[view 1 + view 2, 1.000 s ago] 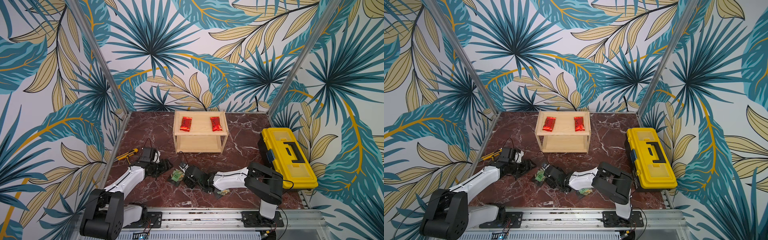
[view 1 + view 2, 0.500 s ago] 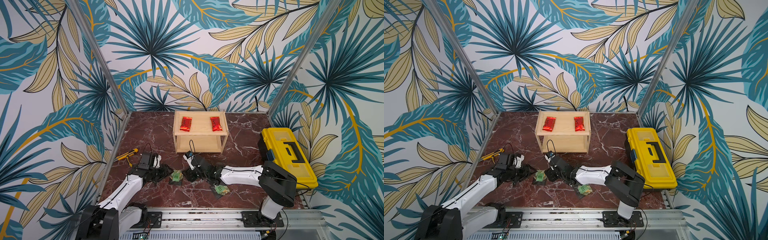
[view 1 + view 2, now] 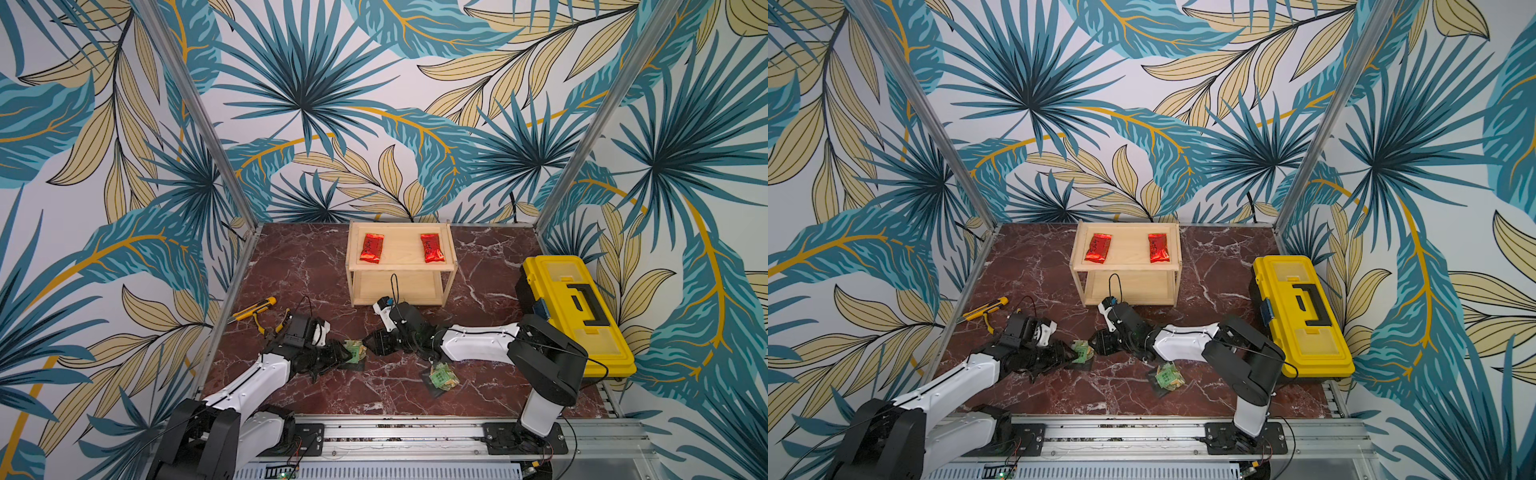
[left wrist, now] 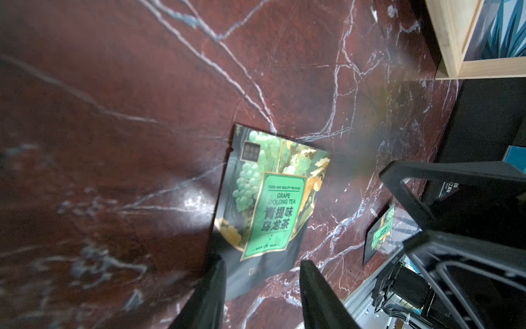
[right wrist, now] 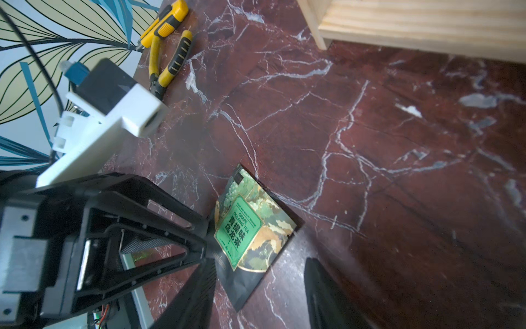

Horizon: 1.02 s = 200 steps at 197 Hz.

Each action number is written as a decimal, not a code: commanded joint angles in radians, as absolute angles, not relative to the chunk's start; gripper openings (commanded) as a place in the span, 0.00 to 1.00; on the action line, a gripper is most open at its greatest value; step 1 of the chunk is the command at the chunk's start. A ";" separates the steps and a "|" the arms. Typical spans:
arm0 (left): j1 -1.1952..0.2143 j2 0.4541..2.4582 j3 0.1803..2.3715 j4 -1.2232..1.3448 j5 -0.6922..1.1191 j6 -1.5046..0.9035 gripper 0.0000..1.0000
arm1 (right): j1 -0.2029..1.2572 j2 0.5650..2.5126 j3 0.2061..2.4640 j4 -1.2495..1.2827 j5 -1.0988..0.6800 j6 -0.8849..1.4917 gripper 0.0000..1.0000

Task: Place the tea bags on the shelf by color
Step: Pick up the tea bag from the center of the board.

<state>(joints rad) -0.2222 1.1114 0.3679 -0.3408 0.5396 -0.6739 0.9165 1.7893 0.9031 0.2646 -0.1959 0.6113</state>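
Observation:
The pale wooden shelf (image 3: 451,254) stands at the back, and two red tea bags (image 3: 371,248) (image 3: 432,247) lie on its top board. A green-and-gold tea bag (image 3: 355,351) lies on the marble in front, with both grippers meeting at it. My left gripper (image 4: 262,273) is open, and the bag's (image 4: 267,199) dark lower edge sits between its fingertips. My right gripper (image 5: 260,282) is open too, astride the same bag (image 5: 250,228) from the opposite side. A second green tea bag (image 3: 442,377) lies loose beside the right forearm.
A yellow toolbox (image 3: 577,316) stands along the right edge. A yellow utility knife (image 3: 253,309) and yellow-handled pliers (image 5: 168,62) lie at the left edge behind the left arm. The shelf's lower board (image 3: 1129,293) is bare.
The left arm has moved toward the front, to the green bag. The right arm swung off the second green bag, which now shows. Both pairs of jaws have narrowed.

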 commanded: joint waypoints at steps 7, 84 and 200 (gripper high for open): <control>-0.225 1.104 0.341 -0.316 0.519 -0.674 0.46 | 0.913 1.827 0.888 0.299 -0.222 0.683 0.54; -0.223 1.104 0.324 -0.324 0.501 -0.697 0.46 | 0.907 1.905 0.857 0.437 -0.265 0.843 0.49; -0.225 1.073 0.313 -0.331 0.508 -0.695 0.47 | 0.920 2.010 0.915 0.552 -0.359 0.924 0.34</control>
